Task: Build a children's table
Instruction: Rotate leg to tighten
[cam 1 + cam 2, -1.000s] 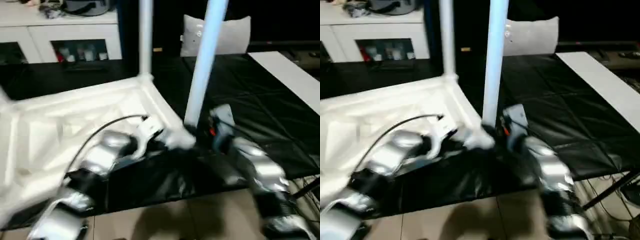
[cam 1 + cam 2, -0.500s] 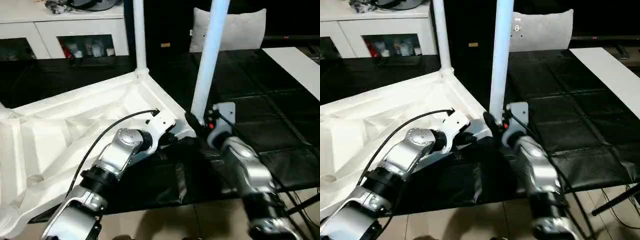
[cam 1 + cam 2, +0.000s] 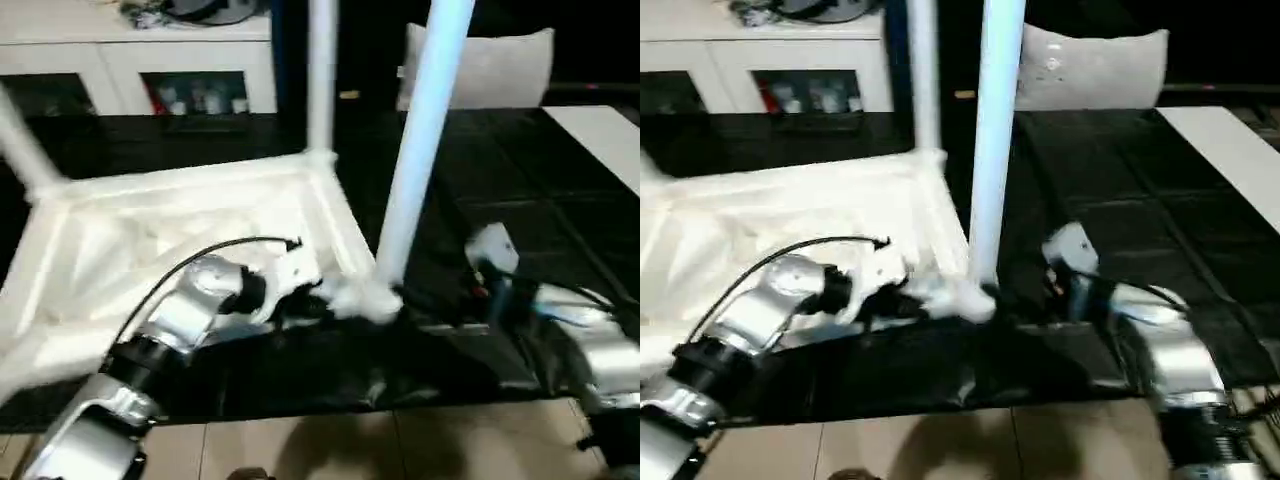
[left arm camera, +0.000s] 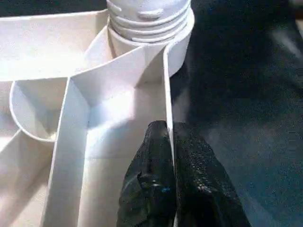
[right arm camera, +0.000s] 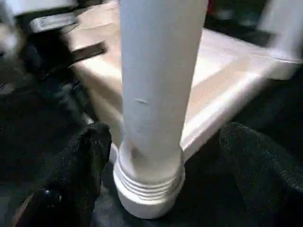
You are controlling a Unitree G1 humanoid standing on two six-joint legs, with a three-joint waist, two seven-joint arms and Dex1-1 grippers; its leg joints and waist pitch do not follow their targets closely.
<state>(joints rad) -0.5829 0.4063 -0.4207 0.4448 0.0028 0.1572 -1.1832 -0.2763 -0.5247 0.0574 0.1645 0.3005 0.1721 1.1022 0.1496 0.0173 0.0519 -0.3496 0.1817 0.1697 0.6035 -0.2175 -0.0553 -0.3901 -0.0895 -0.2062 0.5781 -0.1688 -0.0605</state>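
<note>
On the black-covered work surface, the white table top is lying underside up, legs standing at its corners. At its near right corner the left gripper is pinching the top's thin rim wall, while the right gripper is sitting with fingers spread wide, flanking the near leg seated in its socket without touching it.
</note>
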